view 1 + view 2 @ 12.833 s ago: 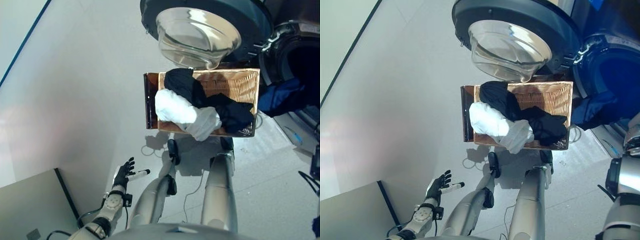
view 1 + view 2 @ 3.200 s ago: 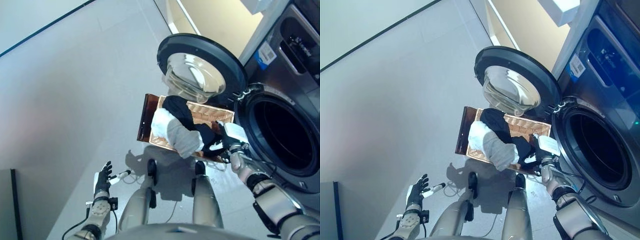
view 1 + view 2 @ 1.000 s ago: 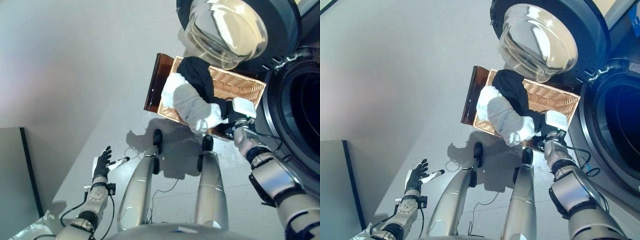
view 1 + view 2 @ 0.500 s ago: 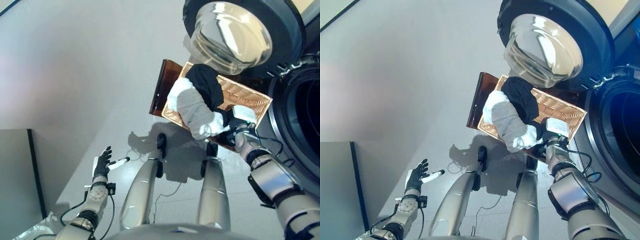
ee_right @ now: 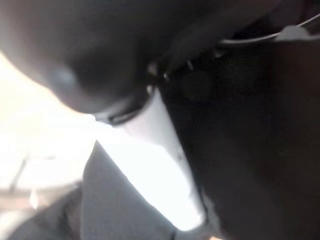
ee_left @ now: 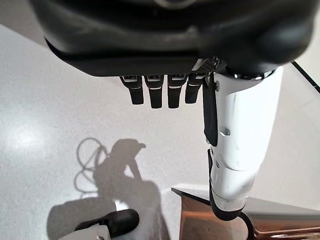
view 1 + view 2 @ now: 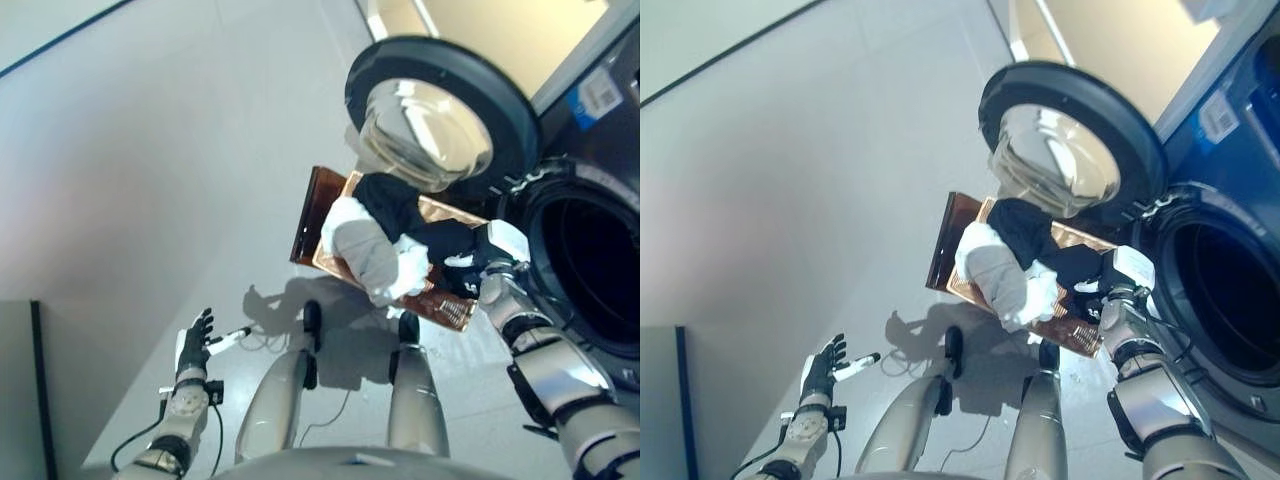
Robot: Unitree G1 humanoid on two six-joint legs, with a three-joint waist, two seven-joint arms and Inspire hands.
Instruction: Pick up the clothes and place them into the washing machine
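Note:
A wicker basket (image 7: 452, 306) stands on the floor in front of the washing machine. A white and grey garment (image 7: 362, 246) lies heaped over its near left side. A black garment (image 7: 398, 204) lies behind it and another lies at the right end. My right hand (image 7: 497, 256) is at that right end, shut on that black garment (image 7: 1072, 264). In the right wrist view its white-covered thumb (image 5: 162, 150) presses into the black cloth (image 5: 240, 150). My left hand (image 7: 191, 341) hangs low at the left over the floor, open and empty, its fingers (image 6: 157, 92) straight.
The washer's round door (image 7: 432, 112) stands swung open above the basket. The dark drum opening (image 7: 590, 275) is just right of my right hand. A dark brown panel (image 7: 308, 214) lies against the basket's left side. A grey cabinet (image 7: 15, 400) fills the lower left corner.
The camera has tilted, shifting the whole picture. My right hand has moved to the black garment at the basket's right end. The left hand has moved slightly.

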